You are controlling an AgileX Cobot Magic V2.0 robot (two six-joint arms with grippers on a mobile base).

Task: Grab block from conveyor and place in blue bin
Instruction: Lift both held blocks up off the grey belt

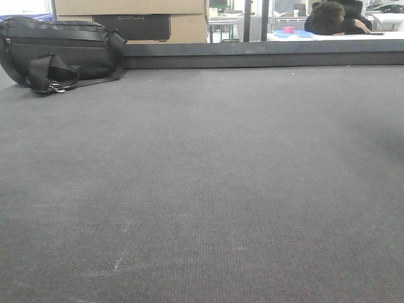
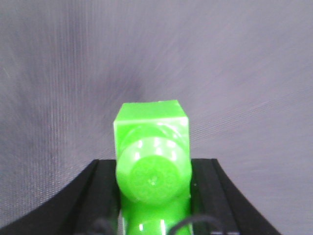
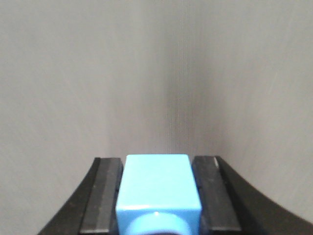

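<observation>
a: what did the left gripper (image 2: 154, 164) have?
b: a green block (image 2: 151, 142). its two black jaws were closed in on it, one on each side, so it could not drop.
a: and the right gripper (image 3: 157, 161)?
b: the same, but with a blue block (image 3: 159, 183). the jaws pressed flat on its left and right sides, with no gap i could see.
a: where were the blocks then?
b: over the conveyor (image 1: 202, 189), i thought. under each one there was only grey belt. i could not tell if they were touching it or lifted off it.
a: why hold them by the sides?
b: flat sides were easy to squeeze. i thought a tight hold there would keep a block from slipping on the way to the blue bin.
a: did you see the bin?
b: not for sure. far off on the right there was a small blue thing (image 1: 293, 33) with something pink on it, but it was too little to tell what it was.
a: what else was there?
b: a black bag (image 1: 60, 50) sat at the far left edge of the belt, out of the way, with cardboard boxes (image 1: 183, 19) behind it.
a: so what was left to do?
b: i thought the grabbing was done. the blocks had yet to go in the bin.
</observation>
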